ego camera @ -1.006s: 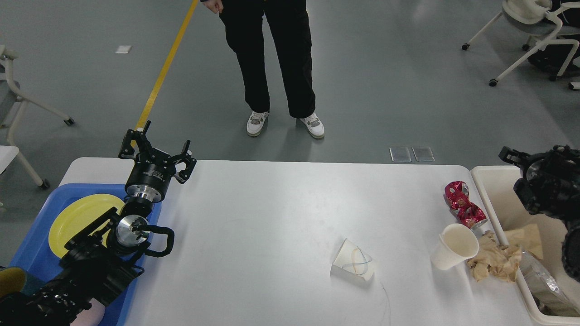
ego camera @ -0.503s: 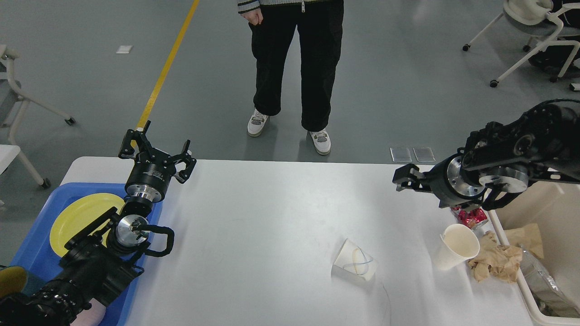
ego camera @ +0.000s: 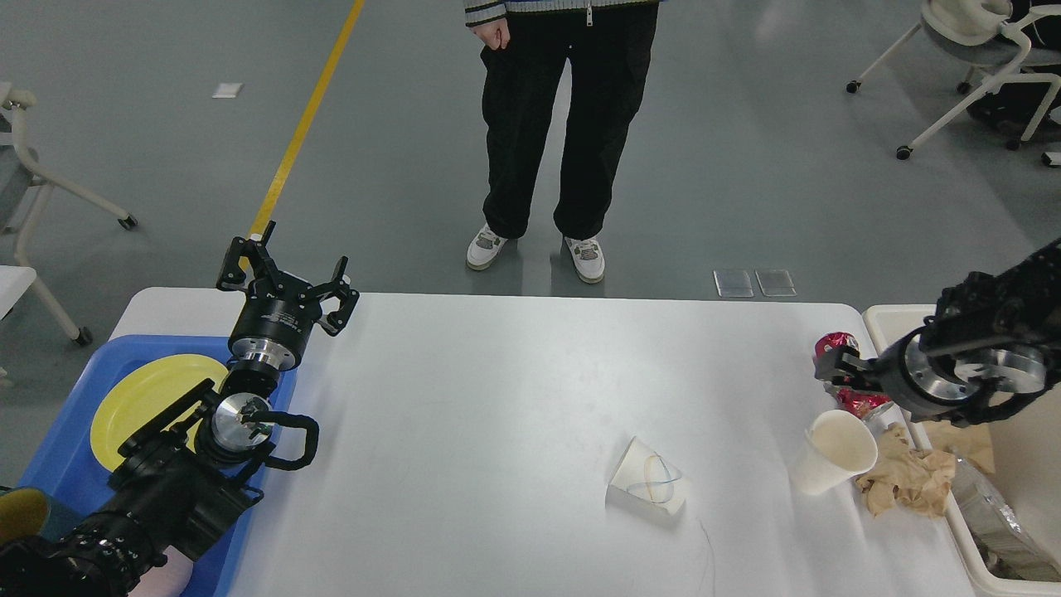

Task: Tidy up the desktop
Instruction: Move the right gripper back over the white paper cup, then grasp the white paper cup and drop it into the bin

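Note:
The white desktop (ego camera: 497,398) carries litter on its right side. A flattened paper cup (ego camera: 651,487) lies near the front middle. A white paper cup (ego camera: 835,452) leans beside crumpled brown paper (ego camera: 903,481). A crushed red can (ego camera: 833,342) lies by the right edge, partly hidden by my right gripper (ego camera: 835,371), which hangs well above it, dark and end-on. My left gripper (ego camera: 290,278) stands open and empty above the far left corner, beside the blue tray.
A blue tray (ego camera: 58,452) with a yellow plate (ego camera: 141,398) sits at the left edge. A cream bin (ego camera: 891,319) holding paper and foil stands off the right edge. A person (ego camera: 555,124) stands just beyond the far edge. Wheeled chairs (ego camera: 970,50) stand at the back.
My right arm swung in over the table's far right, then drew back right and down a little, still well above the red can. The person stepped to the right. The left arm has not moved.

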Robot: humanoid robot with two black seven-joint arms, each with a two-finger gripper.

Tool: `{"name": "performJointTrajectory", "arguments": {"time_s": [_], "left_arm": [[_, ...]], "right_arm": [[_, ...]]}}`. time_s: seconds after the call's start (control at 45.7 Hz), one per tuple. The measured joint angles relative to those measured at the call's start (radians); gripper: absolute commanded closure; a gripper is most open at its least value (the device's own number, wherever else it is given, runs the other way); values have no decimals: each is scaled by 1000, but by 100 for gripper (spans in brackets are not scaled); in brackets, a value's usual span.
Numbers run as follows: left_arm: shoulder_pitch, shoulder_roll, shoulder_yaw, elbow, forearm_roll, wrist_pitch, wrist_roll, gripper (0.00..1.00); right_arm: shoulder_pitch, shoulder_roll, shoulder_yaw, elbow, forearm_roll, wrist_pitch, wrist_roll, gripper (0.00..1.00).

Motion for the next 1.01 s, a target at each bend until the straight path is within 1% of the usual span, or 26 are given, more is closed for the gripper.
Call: {"name": "performJointTrajectory", "arguments": {"time_s": [0.109, 0.262, 0.612, 0.831, 1.006], "left_arm": [[0, 0, 0, 0, 0, 0, 0, 1], [0, 0, 0, 0, 0, 0, 0, 0], [0, -1, 0, 0, 0, 0, 0, 0], [0, -1, 0, 0, 0, 0, 0, 0], [0, -1, 0, 0, 0, 0, 0, 0]], "right_arm": [[-64, -13, 15, -50, 0, -18, 1, 0], [-145, -19, 45, -84, 6, -80, 4, 0], [-183, -34, 121, -96, 11, -93, 6, 0], [-152, -80, 126, -97, 11, -76, 6, 0], [-75, -121, 148, -24, 12, -1, 5, 0]]}}
